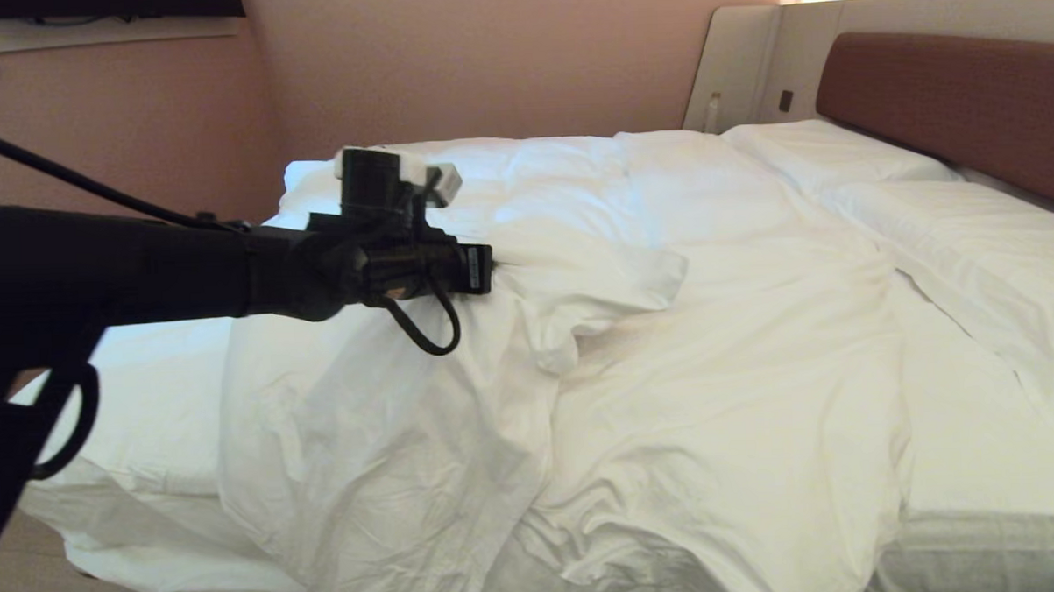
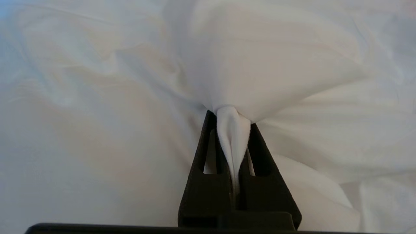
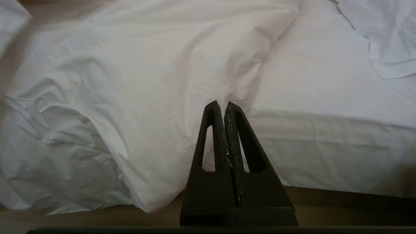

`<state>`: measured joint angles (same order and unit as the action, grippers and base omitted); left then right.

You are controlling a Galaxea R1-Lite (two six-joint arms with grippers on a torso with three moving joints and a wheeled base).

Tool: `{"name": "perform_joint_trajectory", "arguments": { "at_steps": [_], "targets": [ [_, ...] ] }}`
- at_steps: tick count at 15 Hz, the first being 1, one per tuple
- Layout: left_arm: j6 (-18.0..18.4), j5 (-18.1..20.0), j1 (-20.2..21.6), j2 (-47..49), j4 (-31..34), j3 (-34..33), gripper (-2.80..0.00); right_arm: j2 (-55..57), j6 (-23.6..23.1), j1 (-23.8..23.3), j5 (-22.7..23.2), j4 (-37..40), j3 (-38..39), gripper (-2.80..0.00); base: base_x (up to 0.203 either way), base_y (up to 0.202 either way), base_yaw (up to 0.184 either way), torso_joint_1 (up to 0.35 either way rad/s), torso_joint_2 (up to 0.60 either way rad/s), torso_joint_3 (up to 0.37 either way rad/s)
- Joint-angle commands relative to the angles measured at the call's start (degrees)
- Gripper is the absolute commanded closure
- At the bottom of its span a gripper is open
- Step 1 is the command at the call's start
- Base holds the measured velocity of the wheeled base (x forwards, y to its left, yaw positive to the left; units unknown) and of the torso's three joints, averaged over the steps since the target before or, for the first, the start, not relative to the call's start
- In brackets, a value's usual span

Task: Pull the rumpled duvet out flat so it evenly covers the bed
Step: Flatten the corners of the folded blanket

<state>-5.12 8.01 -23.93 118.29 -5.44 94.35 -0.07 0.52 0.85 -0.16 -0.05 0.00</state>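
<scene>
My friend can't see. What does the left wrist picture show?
The left gripper is shut on a pinched bunch of the white duvet, which fans out beyond the black fingers. Wrinkled white cloth fills everything else.

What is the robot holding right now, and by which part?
The left gripper pinches a small bunched fold of the duvet, out on its top surface. The right gripper holds nothing.

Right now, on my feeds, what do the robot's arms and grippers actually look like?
The left arm is matte black, with a black looping cable and a black-and-white camera module on its wrist. The left gripper has two black, tapered fingers, each with a slot cut through it. The right gripper has the same wedge shape; its inner pads look worn and flecked white.
</scene>
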Motion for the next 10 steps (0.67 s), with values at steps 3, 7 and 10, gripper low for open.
{"name": "perform_joint_trajectory", "arguments": {
  "at_steps": [3, 7, 10],
  "targets": [
    [0.00, -0.05, 3.75, -14.87, 0.37, -6.44, 0.00, 0.07, 0.00, 0.03, -0.01, -0.04, 0.00, 0.00, 0.000, 0.000, 0.000, 0.000, 0.00, 0.000],
    [0.39, -0.43, 9.11, -28.00, 0.62, -15.85, 0.00, 0.07, 0.00, 0.03, -0.01, -0.04, 0.00, 0.00, 0.000, 0.000, 0.000, 0.000, 0.00, 0.000],
    [0.86, -2.79, 14.18, -36.50, 0.83, -24.52, 0.00, 0.07, 0.00, 0.03, -0.01, -0.04, 0.00, 0.00, 0.000, 0.000, 0.000, 0.000, 0.00, 0.000]
  ]
}}
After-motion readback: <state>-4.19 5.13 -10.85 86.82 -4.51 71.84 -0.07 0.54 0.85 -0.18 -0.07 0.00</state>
